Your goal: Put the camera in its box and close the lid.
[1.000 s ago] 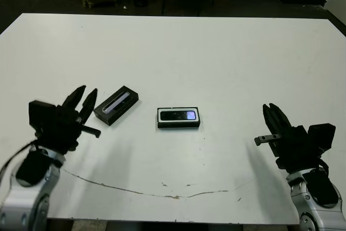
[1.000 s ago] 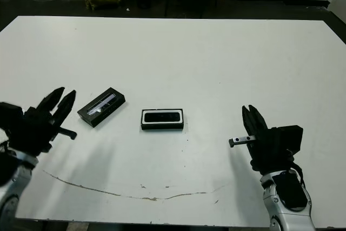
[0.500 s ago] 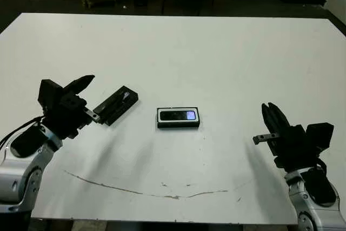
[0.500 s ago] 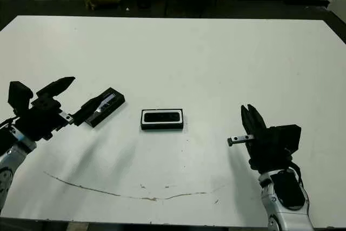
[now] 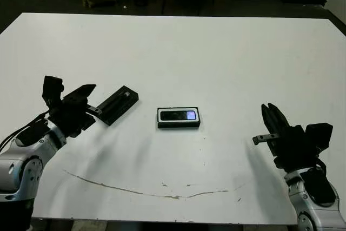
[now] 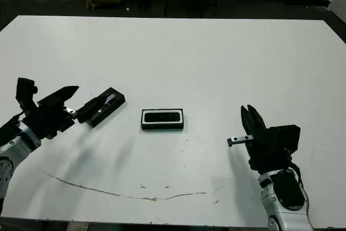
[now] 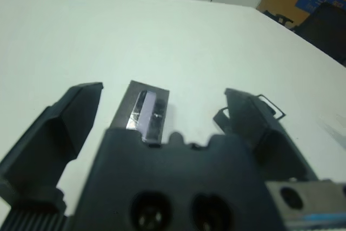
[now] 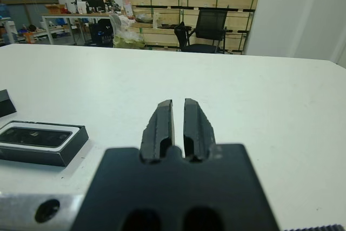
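White table [image 5: 227,58]; box [image 5: 178,118], lid [image 5: 115,104].

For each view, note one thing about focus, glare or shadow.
Left eye view: soft shadows under both arms, glare spot on the camera. Left wrist view: the left hand blurred, lid soft. Right wrist view: the box sharp.

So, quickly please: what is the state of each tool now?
Left tool: open, either side of the lid, not gripping it.
Right tool: closed, holding nothing.

In the left wrist view, the near end of the lid [image 7: 145,113] is hidden behind the left gripper [image 7: 162,117]'s black body. The lid's stripe is blurred there. In the right wrist view, the picture's edge cuts off the box [image 8: 40,143].
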Robot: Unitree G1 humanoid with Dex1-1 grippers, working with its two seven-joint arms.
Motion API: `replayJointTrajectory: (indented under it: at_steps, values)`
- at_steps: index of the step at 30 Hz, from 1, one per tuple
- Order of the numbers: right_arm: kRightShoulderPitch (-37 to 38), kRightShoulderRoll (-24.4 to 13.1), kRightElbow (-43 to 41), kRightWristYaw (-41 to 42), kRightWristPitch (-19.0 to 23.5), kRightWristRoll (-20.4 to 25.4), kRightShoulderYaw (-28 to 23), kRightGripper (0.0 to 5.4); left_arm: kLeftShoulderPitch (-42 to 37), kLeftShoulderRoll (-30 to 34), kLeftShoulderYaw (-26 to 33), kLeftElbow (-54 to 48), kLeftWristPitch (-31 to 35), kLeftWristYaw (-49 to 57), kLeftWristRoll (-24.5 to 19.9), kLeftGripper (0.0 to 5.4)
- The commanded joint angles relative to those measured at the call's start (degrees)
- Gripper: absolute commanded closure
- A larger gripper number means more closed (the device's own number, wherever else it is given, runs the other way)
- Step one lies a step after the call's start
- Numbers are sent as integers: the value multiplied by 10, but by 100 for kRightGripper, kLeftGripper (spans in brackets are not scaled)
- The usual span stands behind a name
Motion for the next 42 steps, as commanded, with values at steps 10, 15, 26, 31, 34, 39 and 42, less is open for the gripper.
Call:
replayJointTrajectory:
  at_steps: [10, 15, 26, 31, 34, 39, 42]
  values:
    - [10, -2, 7, -4, 15, 8, 0, 540, -8, 34, -44, 33, -52, -23, 95, 2]
    - [11, -2, 12, -1, 6, 7, 0, 540, -11, 35, -56, 38, -56, -14, 127, 2]
    - [16, 1, 6, -4, 14, 12, 0, 540, -25, 27, -68, 71, -38, -22, 148, 2]
    - [16, -1, 12, -2, 5, 12, 0, 540, -35, 23, -75, 87, -15, -16, 151, 2]
    - [18, -2, 13, -2, 3, 9, 0, 540, -38, 23, -82, 102, -24, -20, 161, 2]
    - [20, -2, 13, -3, 0, 5, 1, 540, -42, 19, -88, 124, -33, -23, 168, 2]
    - [22, -1, 7, -5, 9, 7, 1, 540, -46, 23, -98, 140, -45, -28, 181, 2]
